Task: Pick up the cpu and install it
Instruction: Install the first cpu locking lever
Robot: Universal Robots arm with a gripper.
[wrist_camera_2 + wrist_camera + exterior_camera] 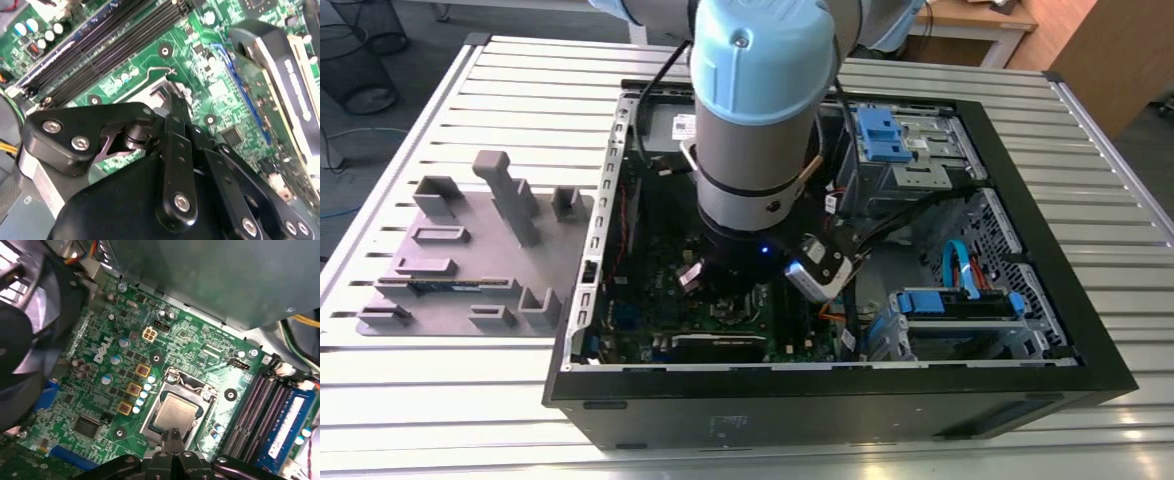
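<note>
The cpu (175, 412), a small square chip with a dull silver top, lies flat in the socket on the green motherboard (100, 405). The hinged metal frame (186, 385) surrounds it. My gripper (173, 432) hangs just above the chip's near edge, its two thin black fingers pressed together with nothing between them. In the second wrist view the gripper (171, 95) points down at a silver corner of the socket (159, 96), beside the wire lever (161, 70). In the exterior view the arm (754, 120) reaches straight down into the open computer case (1067, 330).
Black memory slots (257, 412) and a memory stick (292, 420) run beside the socket. A black fan (30, 330) stands close on the other side. An expansion card (280, 85) lies near the gripper linkage. A grey parts holder (467, 250) sits at the exterior view's left.
</note>
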